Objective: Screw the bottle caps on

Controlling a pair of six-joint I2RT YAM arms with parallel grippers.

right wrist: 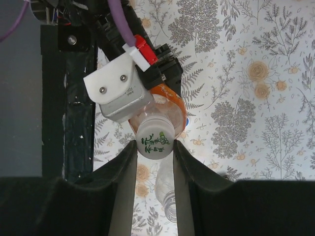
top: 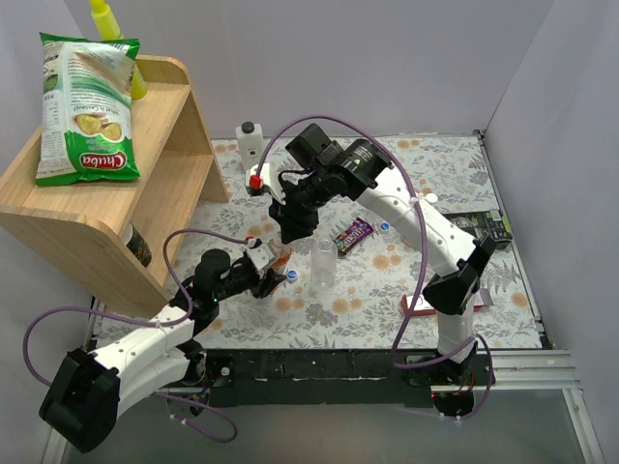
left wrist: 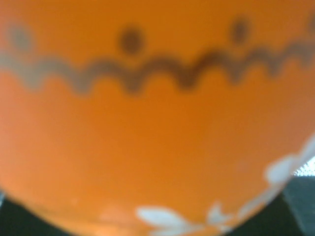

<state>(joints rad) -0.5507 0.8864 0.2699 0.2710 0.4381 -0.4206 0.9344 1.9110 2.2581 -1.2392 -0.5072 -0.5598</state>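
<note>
My left gripper [top: 269,259] is shut on the orange bottle [top: 279,257] and holds it tilted above the mat. The bottle's orange wall [left wrist: 157,137] fills the left wrist view, blurred. In the right wrist view a whitish cap [right wrist: 154,140] with green print sits on the orange bottle's [right wrist: 173,101] neck. My right gripper [right wrist: 153,147] is closed on that cap, a finger touching each side. A clear bottle [top: 324,263] stands uncapped just to the right, its open mouth [right wrist: 170,201] showing. One blue cap [top: 291,275] lies by the orange bottle, another [top: 384,227] further right.
A wooden shelf [top: 116,193] with a chips bag [top: 85,106] stands at the left. A white square bottle with a black cap [top: 250,143] is at the back. A candy bar [top: 352,234] lies mid-mat and a dark packet [top: 484,224] at the right edge.
</note>
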